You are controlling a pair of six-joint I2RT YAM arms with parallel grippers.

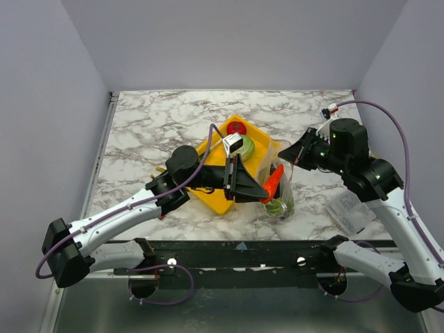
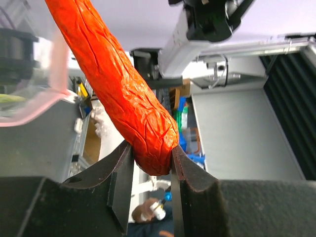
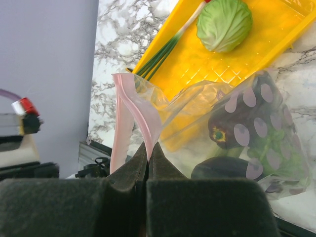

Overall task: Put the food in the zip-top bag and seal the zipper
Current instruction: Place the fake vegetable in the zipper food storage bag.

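Marble table (image 1: 152, 125), grey walls, yellow tray (image 1: 211, 195) mid-table. Left gripper (image 2: 152, 158) is clamped on the blunt end of the orange-red carrot (image 2: 123, 84), fingers (image 2: 121, 168) pressed to either side, with the carrot's long body sticking out past the jaws. From above, the carrot (image 1: 272, 182) sits off the tray's right edge, right at the zip-top bag (image 1: 281, 198). Right gripper (image 3: 148, 153) has its jaws pressed together, pinching the bag's mouth at the pinkish zipper (image 3: 131, 98) and holding that edge up off the table. The bag (image 3: 197, 108) is slumped against the tray and the mouth is not sealed. Inside it are a purple eggplant (image 3: 237, 123), another dark vegetable (image 3: 217, 168) and some green stuff I can't identify. In the tray are the cabbage (image 3: 224, 22), green onions (image 3: 163, 52) and tomato (image 1: 236, 127). A small clear packet (image 1: 350, 211) is at the right, apart from the bag.
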